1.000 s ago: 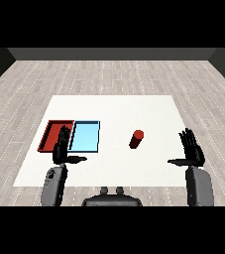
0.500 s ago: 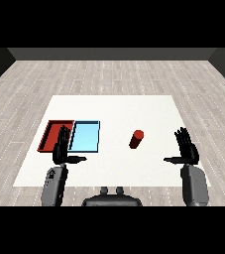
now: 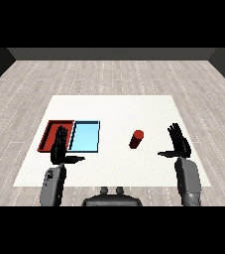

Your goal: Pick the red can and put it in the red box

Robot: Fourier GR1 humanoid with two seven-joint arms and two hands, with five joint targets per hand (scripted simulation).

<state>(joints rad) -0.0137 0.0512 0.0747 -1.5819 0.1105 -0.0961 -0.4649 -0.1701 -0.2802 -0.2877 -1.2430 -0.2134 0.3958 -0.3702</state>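
Red can stands upright on the table, between the blue tray and my right hand. That hand has edged left toward the can over the last second — approach under way, no contact. Both hands flat-fingered, holding nothing; left hand overlaps the red tray. Both trays look empty.

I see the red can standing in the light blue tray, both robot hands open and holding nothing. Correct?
Not quite. The head view shows the red can standing on the bare white table, to the right of the light blue tray, not in it. The left robot hand and right robot hand are indeed open and hold nothing.
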